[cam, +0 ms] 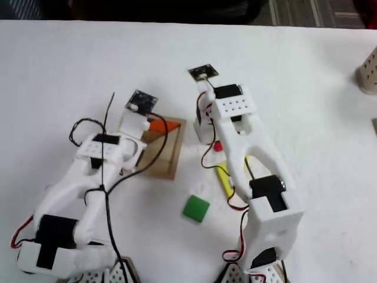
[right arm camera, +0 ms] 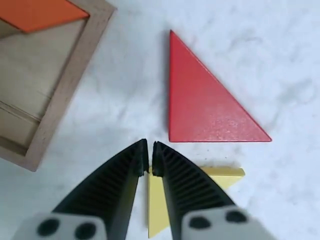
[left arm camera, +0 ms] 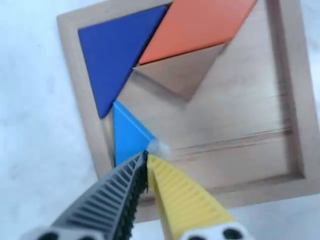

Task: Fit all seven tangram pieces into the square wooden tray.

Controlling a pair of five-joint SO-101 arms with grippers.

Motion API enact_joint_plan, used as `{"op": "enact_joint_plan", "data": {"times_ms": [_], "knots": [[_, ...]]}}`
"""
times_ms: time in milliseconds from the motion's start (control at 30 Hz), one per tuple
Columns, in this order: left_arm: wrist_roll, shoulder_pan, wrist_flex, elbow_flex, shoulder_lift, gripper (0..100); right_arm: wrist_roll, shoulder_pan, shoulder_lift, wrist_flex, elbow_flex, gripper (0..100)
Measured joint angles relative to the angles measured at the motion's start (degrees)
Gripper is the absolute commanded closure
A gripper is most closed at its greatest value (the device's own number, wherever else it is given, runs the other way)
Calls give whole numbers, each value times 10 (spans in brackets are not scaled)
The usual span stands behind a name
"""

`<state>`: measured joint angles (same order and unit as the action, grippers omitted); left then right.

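Tray [left arm camera: 80, 75]: one, square and wooden, on the desk [cam: 306, 88].
Inside the tray: four pieces. The dark blue triangle [left arm camera: 115, 55] and the orange piece [left arm camera: 200, 25] touch each other. The light blue triangle [left arm camera: 127, 135] lies against the rim.
Outside the tray: three pieces. The red triangle [right arm camera: 200, 105] is near the rim, the yellow triangle [right arm camera: 227, 176] is just past it, and the green square [cam: 196, 209] is farther off.
Left gripper [left arm camera: 147, 156]: jaws pressed together, tips at the light blue triangle's corner in the tray.
Right gripper [right arm camera: 150, 146]: jaws almost pressed together, pinching nothing, over the yellow triangle beside the tray.
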<state>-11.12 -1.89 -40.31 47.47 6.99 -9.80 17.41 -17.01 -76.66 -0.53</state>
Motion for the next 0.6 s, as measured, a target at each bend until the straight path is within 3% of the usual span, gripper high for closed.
{"op": "enact_joint_plan", "data": {"times_ms": [333, 600], "knots": [[0, -31, 4, 11, 40, 979, 0, 0, 0, 0, 0, 981], [-1, -38, 85, 58, 75, 978, 0, 0, 0, 0, 0, 981]]}}
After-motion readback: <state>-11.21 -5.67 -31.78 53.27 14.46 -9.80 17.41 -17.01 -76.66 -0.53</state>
